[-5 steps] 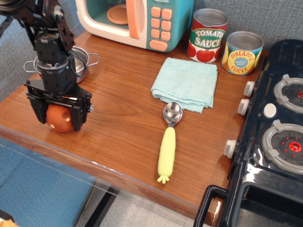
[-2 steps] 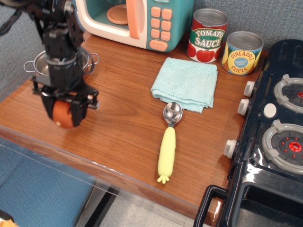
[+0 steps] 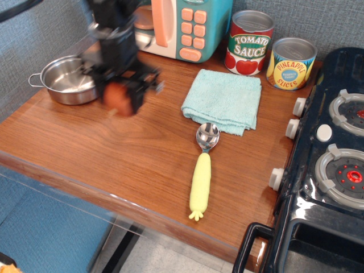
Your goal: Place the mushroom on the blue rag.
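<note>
My gripper point(image 3: 121, 98) is shut on the mushroom point(image 3: 118, 97), whose reddish-brown cap shows between the black fingers; it is blurred by motion and held above the wooden table point(image 3: 114, 159). The blue rag point(image 3: 223, 99), a folded pale aqua cloth, lies to the right of the gripper, in front of the cans. The gripper is left of the rag and apart from it. The mushroom's stem shows below the cap.
A steel pot point(image 3: 67, 79) sits at the left behind the gripper. A teal toy microwave point(image 3: 182, 25) stands at the back, with a tomato sauce can point(image 3: 249, 42) and a pineapple can point(image 3: 290, 63). A yellow-handled spoon point(image 3: 203, 168) lies below the rag. A black toy stove point(image 3: 327, 165) is at the right.
The gripper has lifted the mushroom off the table's left front and carried it up and to the right, toward the rag. The pot is now uncovered.
</note>
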Robot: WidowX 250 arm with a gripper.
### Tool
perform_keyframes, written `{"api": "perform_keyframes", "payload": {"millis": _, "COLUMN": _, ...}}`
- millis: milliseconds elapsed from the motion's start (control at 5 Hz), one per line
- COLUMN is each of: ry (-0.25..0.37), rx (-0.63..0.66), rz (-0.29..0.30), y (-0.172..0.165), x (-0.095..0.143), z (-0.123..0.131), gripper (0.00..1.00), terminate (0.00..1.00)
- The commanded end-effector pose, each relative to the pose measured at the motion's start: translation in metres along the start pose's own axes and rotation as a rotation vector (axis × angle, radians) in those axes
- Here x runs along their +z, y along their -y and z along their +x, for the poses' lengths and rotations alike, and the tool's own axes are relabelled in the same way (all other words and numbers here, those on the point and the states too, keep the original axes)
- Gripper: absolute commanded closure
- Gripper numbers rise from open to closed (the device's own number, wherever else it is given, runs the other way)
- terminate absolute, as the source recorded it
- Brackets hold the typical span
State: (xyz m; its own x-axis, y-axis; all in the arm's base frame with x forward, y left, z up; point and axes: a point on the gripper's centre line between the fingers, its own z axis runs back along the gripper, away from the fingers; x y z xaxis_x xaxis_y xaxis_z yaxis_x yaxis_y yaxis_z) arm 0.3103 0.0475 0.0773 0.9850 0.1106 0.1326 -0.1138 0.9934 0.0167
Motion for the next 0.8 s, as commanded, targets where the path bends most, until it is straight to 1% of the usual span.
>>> {"api": "perform_keyframes", "payload": {"millis": 0, "ry": 0.01, "rx": -0.11, "rz": -0.022, "y": 0.066, "x": -0.008, "z": 0.054, "gripper": 1.0, "terminate": 0.0}}
{"api": "perform_keyframes", "payload": {"millis": 200, "ry": 0.007, "rx": -0.145, "rz": 0.001, "y": 0.085, "x": -0.016, "z": 0.064, "gripper": 1.0, "terminate": 0.0}}
{"api": "perform_keyframes", "payload": {"millis": 400, "ry": 0.008, "rx": -0.15, "rz": -0.004, "y": 0.092, "x": -0.016, "z": 0.071, "gripper": 1.0, "terminate": 0.0}}
{"api": "perform_keyframes", "payload": {"millis": 600, "ry": 0.032, "rx": -0.165, "rz": -0.021, "y": 0.096, "x": -0.011, "z": 0.075, "gripper": 0.0, "terminate": 0.0}}
